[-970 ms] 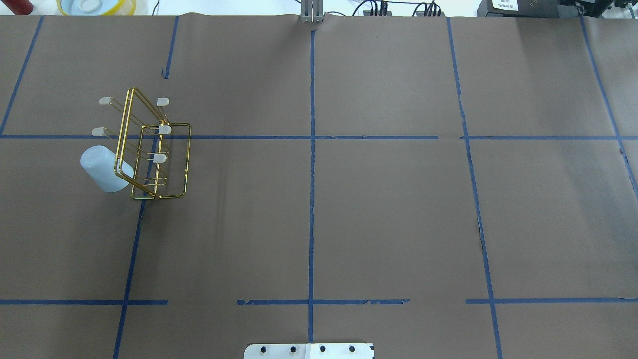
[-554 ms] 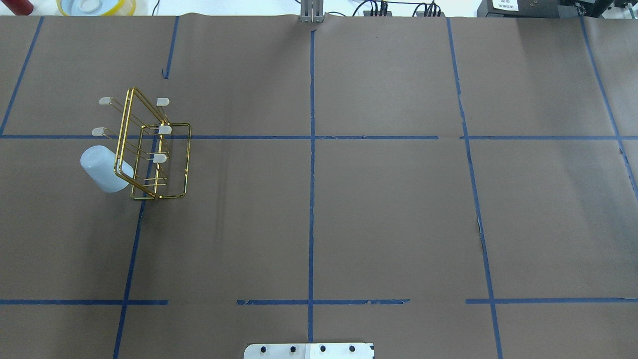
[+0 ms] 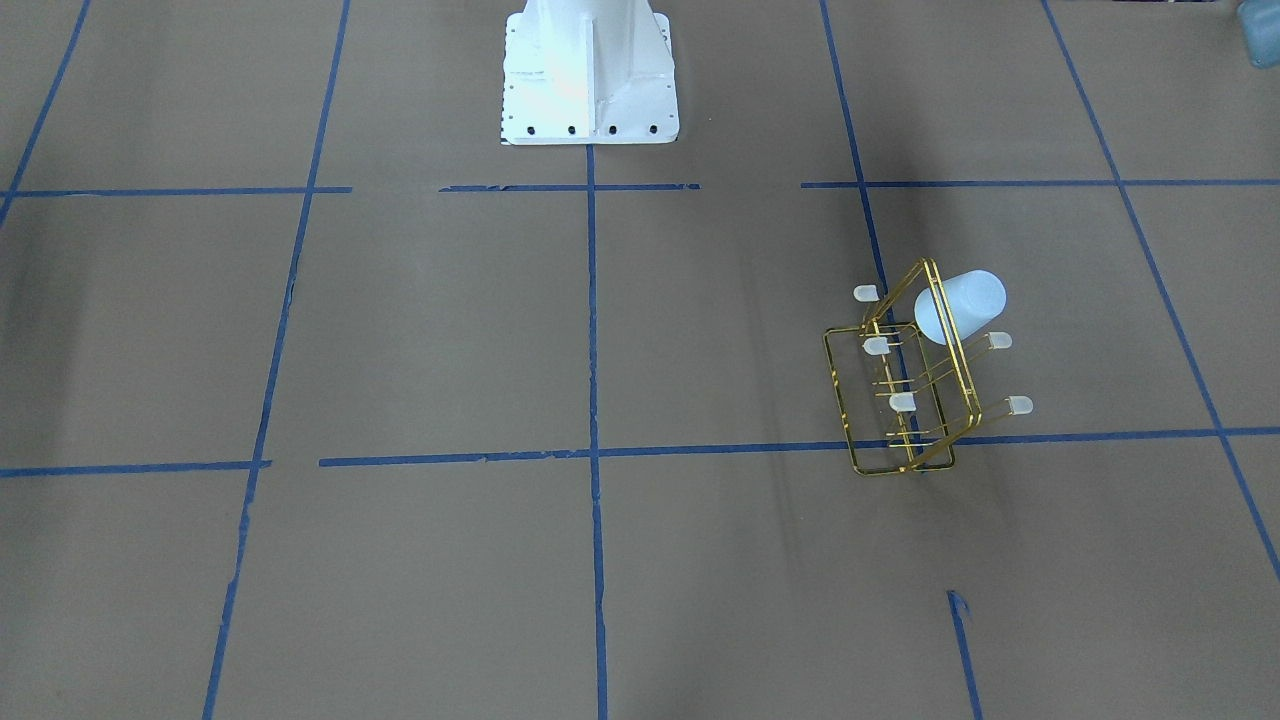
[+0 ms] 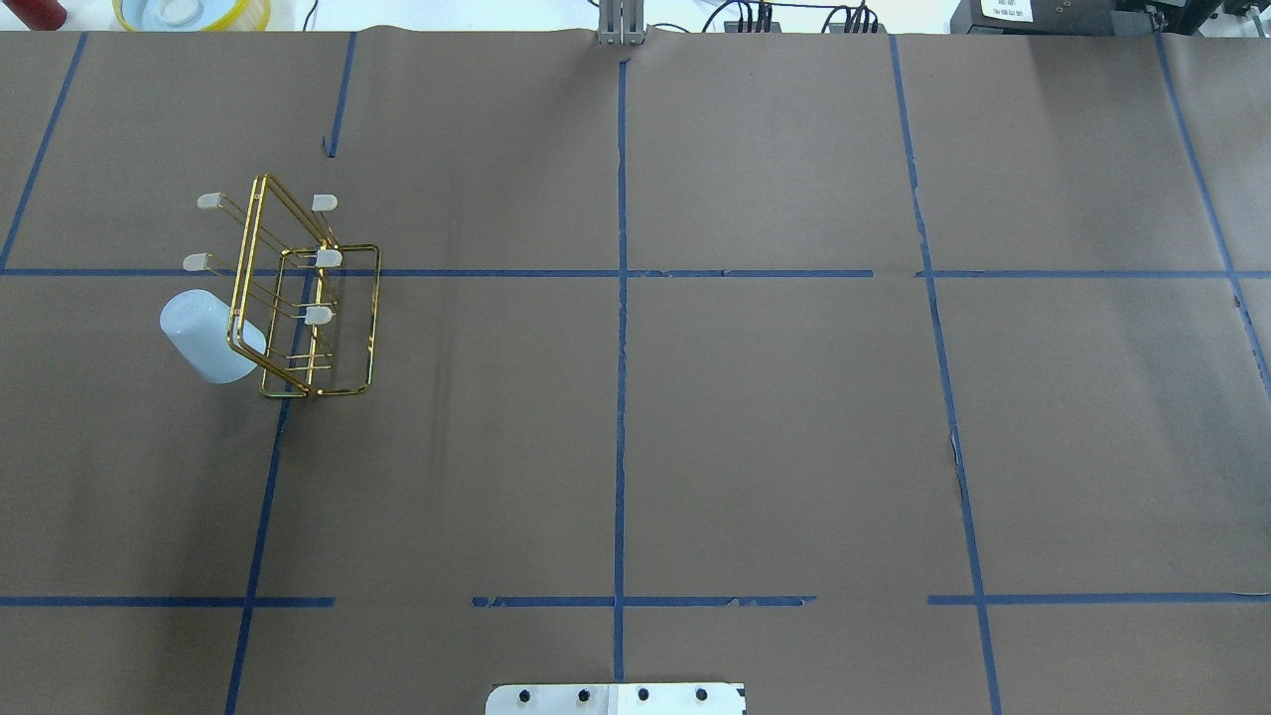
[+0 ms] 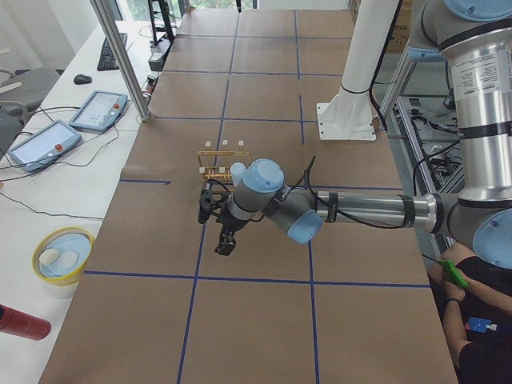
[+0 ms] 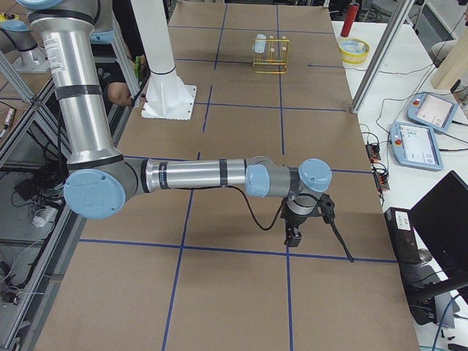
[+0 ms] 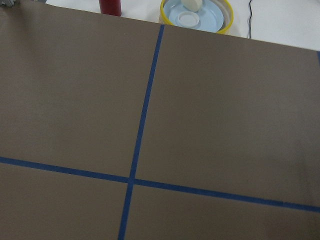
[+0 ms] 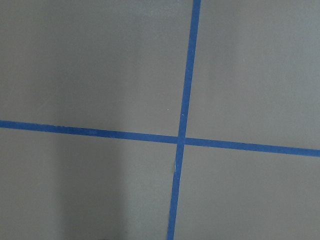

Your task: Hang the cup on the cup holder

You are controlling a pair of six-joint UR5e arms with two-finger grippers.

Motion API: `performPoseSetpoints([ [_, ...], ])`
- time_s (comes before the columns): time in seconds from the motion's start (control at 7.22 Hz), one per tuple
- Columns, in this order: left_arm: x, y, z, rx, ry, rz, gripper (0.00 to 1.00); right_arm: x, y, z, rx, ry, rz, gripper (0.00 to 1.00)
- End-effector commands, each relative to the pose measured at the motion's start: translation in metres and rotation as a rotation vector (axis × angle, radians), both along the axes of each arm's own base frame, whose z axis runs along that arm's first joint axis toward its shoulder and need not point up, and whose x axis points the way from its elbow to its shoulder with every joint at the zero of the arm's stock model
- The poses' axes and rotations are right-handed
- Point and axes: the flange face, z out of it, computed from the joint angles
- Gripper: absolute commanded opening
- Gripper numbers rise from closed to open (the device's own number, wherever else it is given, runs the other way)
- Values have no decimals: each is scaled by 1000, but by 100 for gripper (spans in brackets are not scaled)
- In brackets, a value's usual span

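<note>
The pale bluish-white cup sits upside down and tilted on a lower prong of the gold wire cup holder, at the table's left. Both also show in the front-facing view, cup and holder, and small in the side views, cup and holder. No gripper touches them. The left gripper shows only in the exterior left view, hanging in front of the holder. The right gripper shows only in the exterior right view, far from the holder. Both are open.
Blue tape lines grid the brown paper table cover. A yellow-rimmed bowl and a red bottle stand beyond the table's far left edge. The white robot base stands at the near middle. Control tablets lie off the table.
</note>
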Motion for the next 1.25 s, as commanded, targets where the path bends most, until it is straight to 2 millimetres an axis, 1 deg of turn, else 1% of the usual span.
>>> performPoseSetpoints([
  [0.0,-38,7,23,-67,-83,187,100,0,0,0,-1,0,-1,100],
  [0.14,-51,1,23,-75,-106,248,100,1,0,0,-1,0,1,100],
  [0.28,-51,3,30,-95,-98,274,100,0,0,0,-1,0,-1,100],
  [0.42,-45,9,42,-115,-20,291,100,1,0,0,0,0,1,100],
  [0.55,-42,11,47,-125,13,297,100,1,0,0,0,0,1,100],
  [0.69,-42,7,46,-121,18,298,100,0,0,0,0,0,-1,100],
  [0.83,-39,6,44,-122,57,301,100,1,0,0,-1,0,1,100],
  [0.97,-38,0,46,-132,57,304,100,1,0,0,-1,0,1,100],
  [1.11,-38,-9,40,-119,55,302,100,0,0,0,0,0,-1,100],
])
